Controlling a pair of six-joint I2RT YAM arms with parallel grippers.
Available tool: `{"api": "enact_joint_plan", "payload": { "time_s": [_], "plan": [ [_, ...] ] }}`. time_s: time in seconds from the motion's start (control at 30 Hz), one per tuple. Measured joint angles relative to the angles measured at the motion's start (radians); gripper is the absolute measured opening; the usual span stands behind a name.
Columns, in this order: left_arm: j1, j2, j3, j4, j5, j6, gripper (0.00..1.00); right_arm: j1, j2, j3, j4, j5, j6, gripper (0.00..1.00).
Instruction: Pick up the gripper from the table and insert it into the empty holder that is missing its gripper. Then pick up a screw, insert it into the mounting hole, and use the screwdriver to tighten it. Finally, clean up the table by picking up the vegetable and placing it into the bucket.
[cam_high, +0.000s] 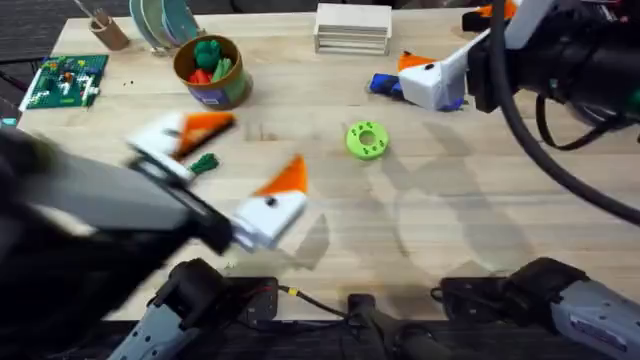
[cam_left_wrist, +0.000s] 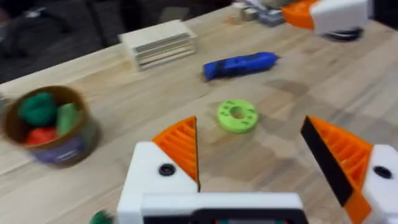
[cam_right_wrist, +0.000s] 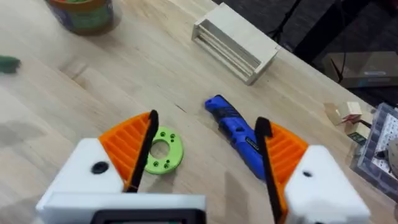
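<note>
Cleanup step, by my read: tiny dark green toy vegetable (cam_high: 204, 162) lies on plank table (cam_high: 450, 230), 6 o'clock of brown-gold bucket (cam_high: 210, 72). Left gripper (cam_high: 222, 170) spread, empty, beside it; right gripper (cam_right_wrist: 205, 155) spread, empty. Next: descend, pinch.

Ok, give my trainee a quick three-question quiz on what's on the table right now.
1. True or false: the screwdriver lies on the table, held by neither hand.
2. What is in the bucket? A) red and green toys B) screws C) nothing
3. Fill in: the left hand and right hand both have their fingers ___.
Key: 1 true; 2 A; 3 open.
</note>
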Motion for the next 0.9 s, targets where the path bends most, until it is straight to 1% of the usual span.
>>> {"api": "enact_joint_plan", "payload": {
  "time_s": [0.07,0.13,0.2,0.27,0.33,0.43,0.53,0.63,0.77,0.9],
  "plan": [
    [0.0,0.089,0.132,-0.087,-0.066,0.016,0.99,0.0,0.003,0.0,0.0,0.0,0.0,0.991],
    [0.0,0.17,0.248,-0.195,-0.122,0.051,0.991,0.0,0.004,0.0,0.0,0.0,0.0,0.991],
    [0.0,0.247,0.354,-0.33,-0.185,0.098,0.991,0.0,0.005,0.0,0.0,0.0,0.0,0.991],
    [0.0,0.311,0.437,-0.457,-0.259,0.136,0.991,0.0,0.005,0.0,0.0,0.0,0.0,0.991],
    [0.0,0.356,0.492,-0.563,-0.332,0.161,0.99,0.0,0.005,0.0,0.0,0.0,0.0,0.991],
    [0.0,0.389,0.524,-0.66,-0.418,0.183,0.99,0.0,0.005,0.0,0.0,0.0,0.0,0.991],
    [0.0,0.395,0.528,-0.706,-0.469,0.191,0.99,0.0,0.005,0.0,0.0,0.0,0.0,0.991],
    [0.0,0.395,0.528,-0.721,-0.492,0.189,0.99,0.0,0.005,0.0,0.0,0.0,0.0,0.991],
    [0.0,0.4,0.529,-0.726,-0.491,0.177,0.99,0.0,0.005,0.0,0.0,0.0,0.0,0.991],
    [0.0,0.451,0.534,-0.731,-0.464,0.135,0.99,0.0,0.005,0.0,-0.01,0.0,0.0,0.991]
  ]
}}
